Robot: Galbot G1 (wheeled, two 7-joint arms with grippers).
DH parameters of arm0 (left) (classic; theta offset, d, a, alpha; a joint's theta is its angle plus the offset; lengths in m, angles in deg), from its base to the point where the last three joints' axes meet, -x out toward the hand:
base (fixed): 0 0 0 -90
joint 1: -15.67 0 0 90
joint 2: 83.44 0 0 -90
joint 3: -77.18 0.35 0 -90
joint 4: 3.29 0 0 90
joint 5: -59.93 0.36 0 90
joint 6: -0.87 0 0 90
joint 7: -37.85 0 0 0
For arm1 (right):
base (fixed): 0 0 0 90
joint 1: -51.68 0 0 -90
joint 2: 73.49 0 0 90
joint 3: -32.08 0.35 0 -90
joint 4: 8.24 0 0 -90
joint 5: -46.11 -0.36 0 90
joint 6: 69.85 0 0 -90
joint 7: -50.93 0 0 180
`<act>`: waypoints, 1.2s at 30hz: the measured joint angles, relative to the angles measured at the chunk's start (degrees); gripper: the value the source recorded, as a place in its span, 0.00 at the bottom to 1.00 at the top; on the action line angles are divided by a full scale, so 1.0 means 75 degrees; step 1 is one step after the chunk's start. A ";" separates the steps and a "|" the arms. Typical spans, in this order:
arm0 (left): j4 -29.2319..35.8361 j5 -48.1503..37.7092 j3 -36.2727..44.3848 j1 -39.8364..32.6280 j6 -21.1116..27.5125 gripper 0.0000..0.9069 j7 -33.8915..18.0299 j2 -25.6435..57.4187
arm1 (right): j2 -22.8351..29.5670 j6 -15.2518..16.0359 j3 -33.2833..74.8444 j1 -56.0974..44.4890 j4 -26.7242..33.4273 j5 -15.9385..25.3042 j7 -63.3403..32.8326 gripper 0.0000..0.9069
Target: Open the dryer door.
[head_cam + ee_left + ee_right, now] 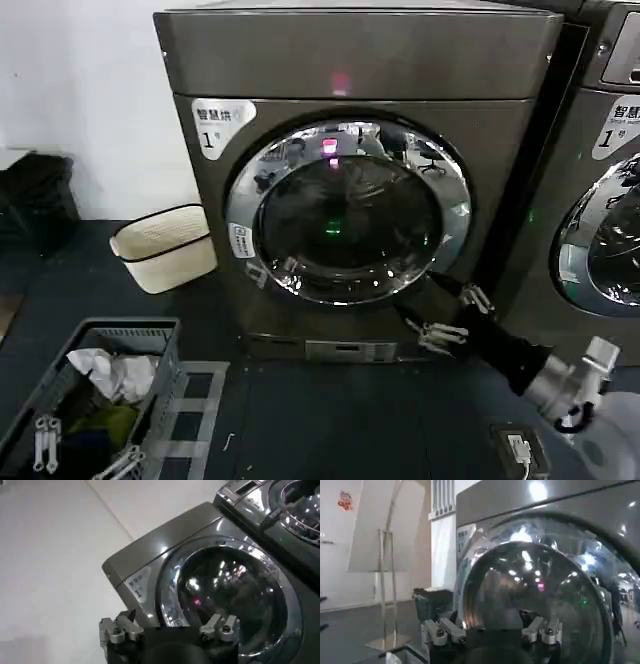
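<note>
Inspecting, head view: dryer [350, 60] stands centre, grey, marked "1" on a sticker at its upper left.
Door, head view: door [348, 210] sits flush in the dryer front, chrome ring around dark glass, closed; pink and green lights reflect in the glass.
Right hand, head view: right hand [452, 312] reaches in from the lower right, fingers spread apart, just beside the door's lower right rim; whether a finger touches the ring cannot be told.
Second machine, head view: second machine [600, 200] stands just right of the dryer, with its own chrome-ringed door.
Floor, head view: cream basket [165, 248] sits on the dark floor left of the dryer; grey crate [150, 345] with cloths sits nearer, at lower left.
Left hand, left wrist view: left hand [170, 630] has its fingers spread apart, holding nothing, clear of the dryer.
Door, left wrist view: door [235, 587] appears beyond the fingers, closed.
Right hand, right wrist view: right hand [492, 632] open, nothing between its fingers, close before the door.
Door, right wrist view: door [535, 595] closed against the dryer front, ring reflecting room lights.
</note>
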State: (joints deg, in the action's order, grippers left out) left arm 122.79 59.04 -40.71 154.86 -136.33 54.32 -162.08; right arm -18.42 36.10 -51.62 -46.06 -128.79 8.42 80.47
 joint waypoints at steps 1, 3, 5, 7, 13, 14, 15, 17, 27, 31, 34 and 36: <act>0.0025 -0.0004 -0.0014 0.0006 0.0000 1.00 -0.0001 -0.0010 | -0.0021 -0.0053 -0.0125 0.0096 0.0102 0.0006 0.0002 1.00; 0.0075 -0.0006 -0.0030 0.0026 0.0000 1.00 -0.0001 -0.0037 | -0.0050 -0.0135 -0.0376 0.0306 0.0298 0.0008 -0.0004 1.00; 0.0113 -0.0005 -0.0028 0.0054 0.0000 1.00 0.0004 -0.0061 | -0.0061 -0.0205 -0.0630 0.0532 0.0486 0.0007 -0.0012 1.00; 0.0158 0.0010 0.0000 0.0074 0.0000 1.00 0.0009 -0.0084 | -0.0065 -0.0305 -0.0928 0.0800 0.0687 0.0008 -0.0035 1.00; 0.0244 0.0058 0.0014 0.0132 0.0000 1.00 0.0018 -0.0165 | -0.0046 -0.0470 -0.1744 0.1545 0.1219 0.0005 -0.0093 1.00; 0.0261 0.0061 0.0013 0.0150 0.0000 1.00 0.0018 -0.0182 | -0.0035 -0.0528 -0.1880 0.1676 0.1321 0.0005 -0.0094 1.00; 0.0268 0.0073 0.0009 0.0165 0.0000 1.00 0.0018 -0.0201 | -0.0022 -0.0582 -0.2012 0.1807 0.1421 0.0002 -0.0092 1.00; 0.0278 0.0097 0.0001 0.0179 0.0000 1.00 0.0018 -0.0242 | 0.0021 -0.0720 -0.2239 0.2027 0.1601 -0.0021 -0.0084 1.00; 0.0361 0.0134 -0.0034 0.0229 0.0000 1.00 0.0014 -0.0476 | 0.0338 -0.0982 -0.3216 0.3121 0.2728 -0.0098 -0.0060 1.00; 0.0420 0.0134 -0.0038 0.0240 0.0000 1.00 0.0017 -0.0523 | 0.0424 -0.0978 -0.3483 0.3447 0.3006 -0.0085 -0.0060 1.00; 0.0458 0.0135 -0.0063 0.0258 0.0000 1.00 0.0019 -0.0556 | 0.0473 -0.0978 -0.3708 0.3726 0.3208 -0.0083 -0.0093 1.00; 0.0461 0.0135 -0.0079 0.0271 0.0000 1.00 0.0020 -0.0577 | 0.0509 -0.0984 -0.3855 0.3892 0.3321 -0.0072 -0.0139 1.00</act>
State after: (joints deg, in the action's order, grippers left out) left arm 126.24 60.05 -41.30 156.89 -136.33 54.47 -166.41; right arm -14.60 28.72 -80.53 -16.86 -103.88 7.88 79.43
